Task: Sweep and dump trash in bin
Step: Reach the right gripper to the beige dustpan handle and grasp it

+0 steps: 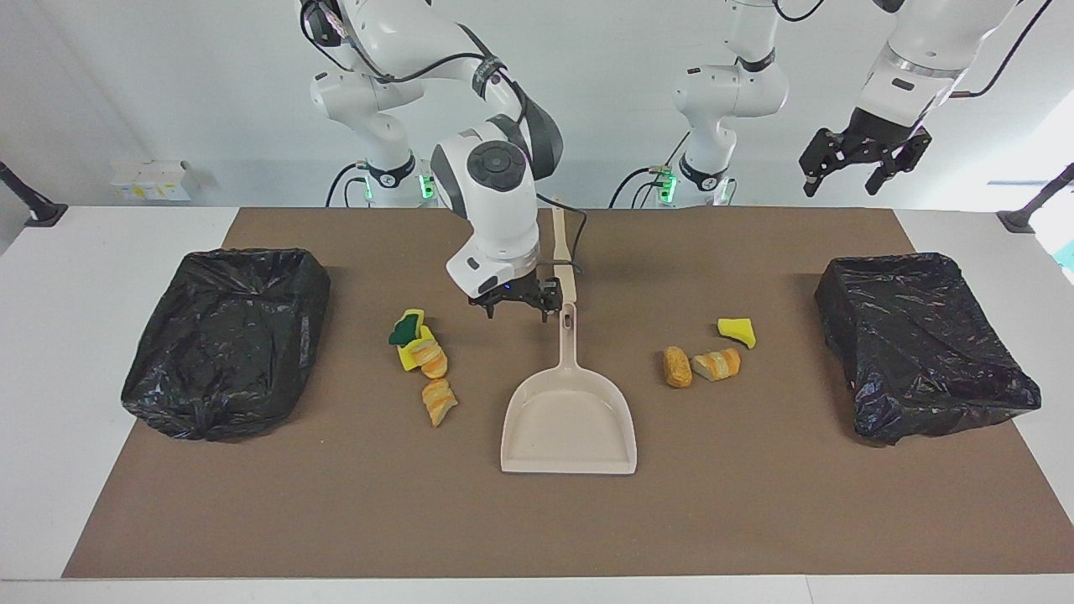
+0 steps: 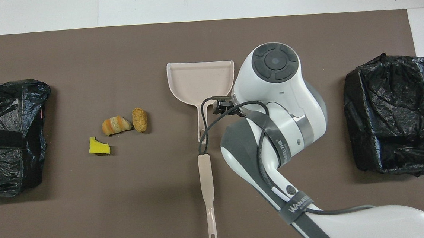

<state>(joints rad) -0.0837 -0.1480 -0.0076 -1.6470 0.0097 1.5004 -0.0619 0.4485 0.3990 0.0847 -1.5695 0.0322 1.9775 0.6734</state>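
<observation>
On the brown mat, dial centred on the dustpan [image 1: 569,403] [image 2: 200,78], twelve pointing away from the robots, we list:

- Beige-handled brush [image 1: 560,252] [image 2: 206,186], six o'clock, flat, in line with the pan's handle.
- Trash, nine o'clock: yellow sponge wedge [image 1: 737,332] [image 2: 99,146], striped bread chunk [image 1: 717,364] [image 2: 116,125], tan chunk [image 1: 677,367] [image 2: 139,119].
- Trash, three o'clock: green-layered sponge [image 1: 409,331] touching a bread chunk [image 1: 432,359]; another chunk [image 1: 440,401] just beside.
- Black-bagged bins, one at nine [image 1: 923,344] [image 2: 8,137], one at three [image 1: 226,344] [image 2: 390,110].
- Right gripper [image 1: 518,312], five o'clock, well above the mat just beside the pan's handle, fingers spread, holding nothing.
- Left gripper [image 1: 841,180], waiting high at the left arm's end of the table, fingers spread, empty.
</observation>
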